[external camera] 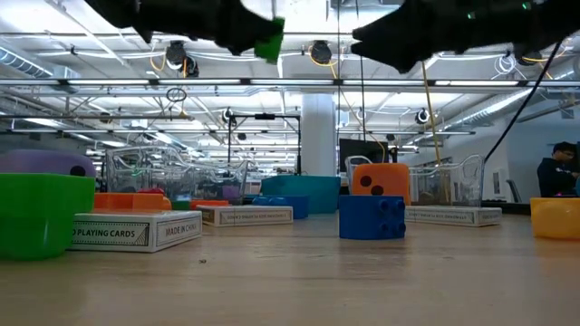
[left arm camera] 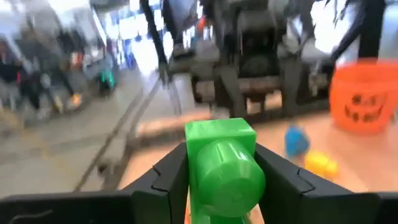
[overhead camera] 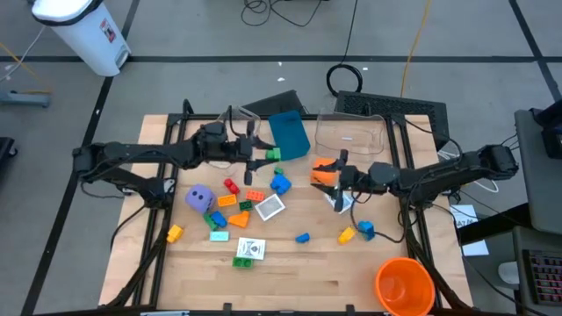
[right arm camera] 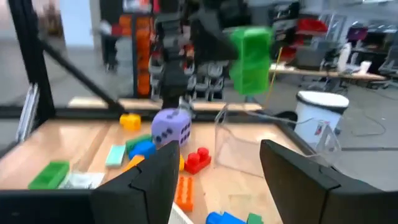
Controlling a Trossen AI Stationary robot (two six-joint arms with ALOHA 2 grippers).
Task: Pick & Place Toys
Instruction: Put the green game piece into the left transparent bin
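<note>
Left end effector (left arm camera: 217,180) is clamped on a green plastic brick (left arm camera: 222,168), carried above the tabletop (overhead camera: 307,281) at upper centre of the high view; right end effector (right arm camera: 217,180) stands apart, empty; most loose toys, including the purple dotted die (overhead camera: 200,198), remain unplaced.

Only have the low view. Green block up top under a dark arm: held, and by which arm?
Observer: Held. The left wrist view shows the left gripper with its jaws shut on a green brick.
Operator: Where over the table?
Observer: In the high view it is at the near corner of the blue box, toward the table's back.
Operator: Right arm?
Observer: The right gripper has its jaws open and empty, well above the orange die.
</note>
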